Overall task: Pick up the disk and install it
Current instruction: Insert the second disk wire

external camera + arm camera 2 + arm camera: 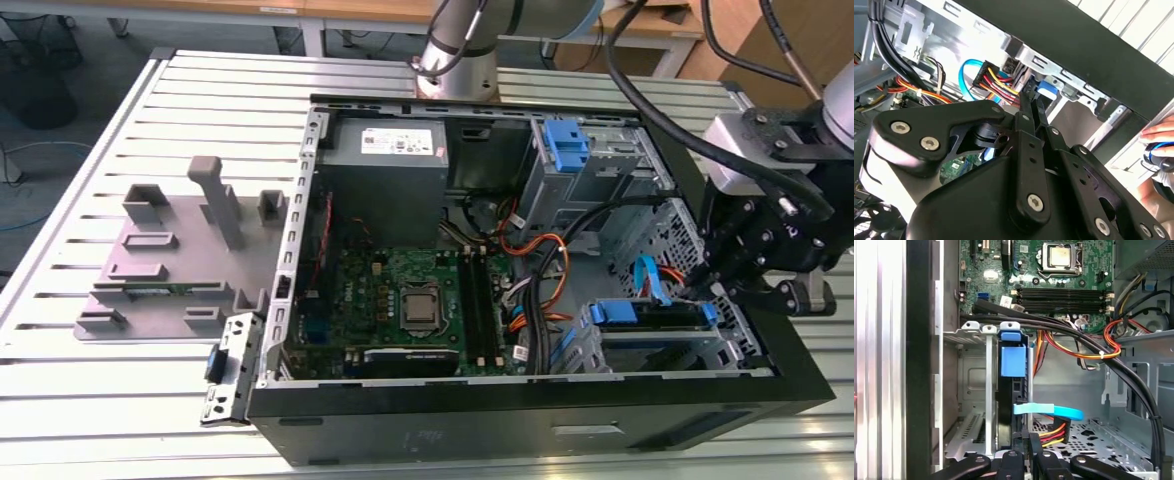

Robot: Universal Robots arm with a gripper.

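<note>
The disk (pixel 650 313) sits in the lower drive cage at the front right corner of the open computer case (pixel 534 425), its blue rails showing. In the first wrist view the disk (pixel 1013 365) appears edge-on in its slot, with a blue tab on its end. My gripper (pixel 707 290) hangs over the case's right wall just above the disk. Its two fingers stand close together, gripper (pixel 1027 442) tips at the disk's cable end beside a light blue data cable (pixel 1049 411) and a red-yellow-black power plug (pixel 1054 432). In the second wrist view the gripper (pixel 1030 102) points at the blue rail (pixel 1046 90).
A grey power supply (pixel 387 150) and a motherboard (pixel 400 300) fill the case's left part. A bare blue bracket (pixel 567 145) sits in the upper cage. Thick black cables (pixel 1079 342) cross above the disk. A grey fixture (pixel 174 250) stands on the table. A person's hand (pixel 1159 132) rests outside the case.
</note>
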